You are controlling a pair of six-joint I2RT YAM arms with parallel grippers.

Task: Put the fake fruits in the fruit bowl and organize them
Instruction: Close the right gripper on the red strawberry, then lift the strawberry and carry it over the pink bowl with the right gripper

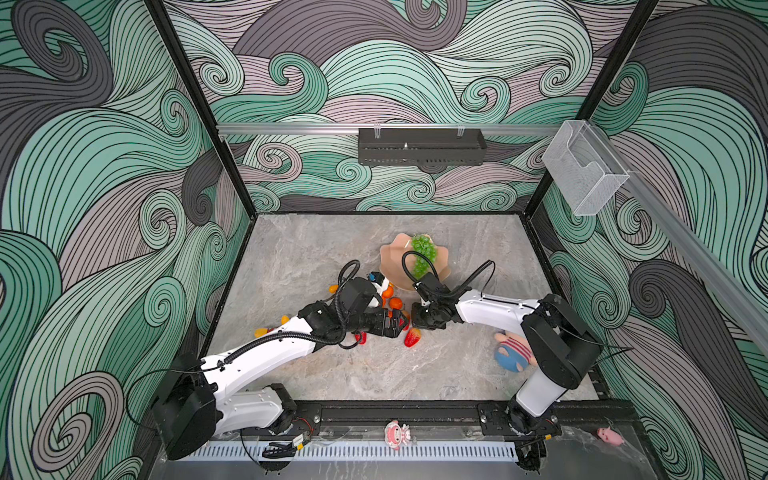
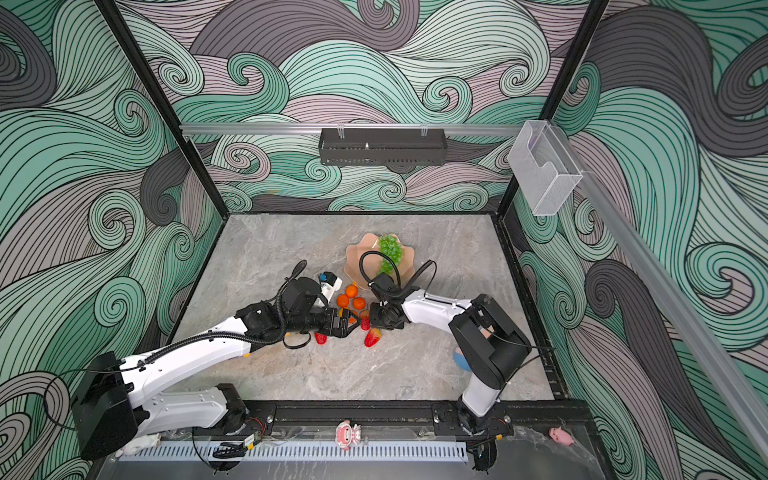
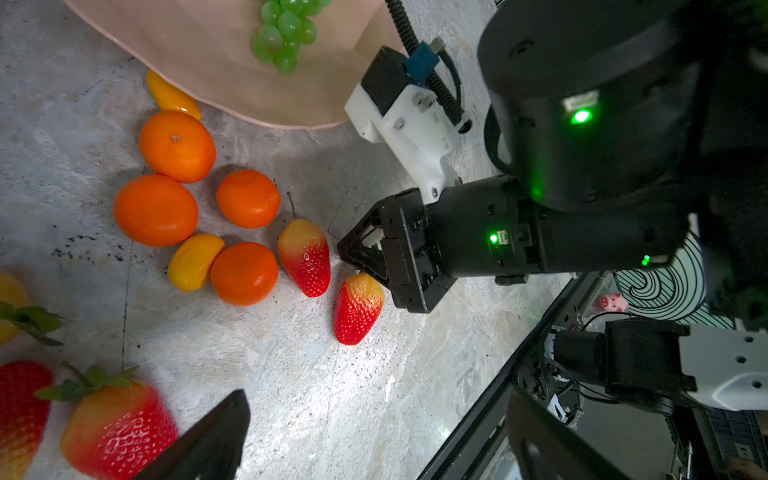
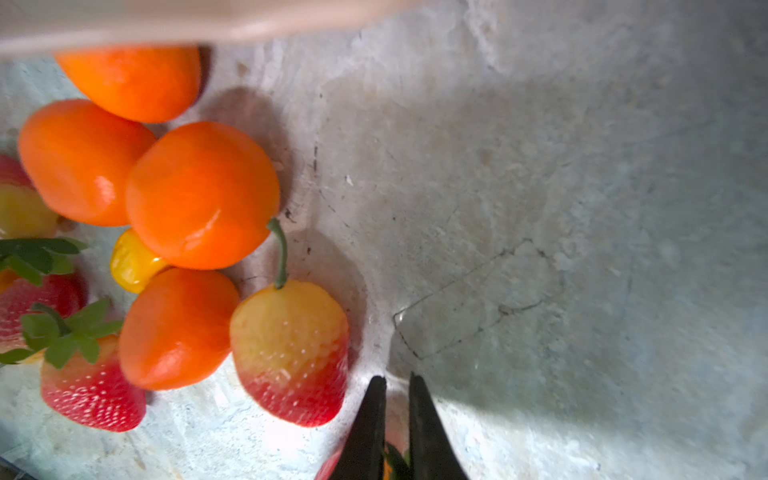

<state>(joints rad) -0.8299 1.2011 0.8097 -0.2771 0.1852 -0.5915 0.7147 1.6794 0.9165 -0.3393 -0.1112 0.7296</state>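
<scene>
The peach fruit bowl stands mid-table in both top views, and the green grape bunch lies in it. In front of it, on the table, lie several tangerines, two kumquats and strawberries. My right gripper is low over the table, shut on the green top of one strawberry that rests on the surface. Just left of that strawberry, my left gripper stands open and empty, with another strawberry beside one finger.
A plush doll with a blue cap lies by the right arm's elbow. More yellow-orange pieces show beside the left arm. Small pink figures sit on the front rail. A black basket hangs on the back wall.
</scene>
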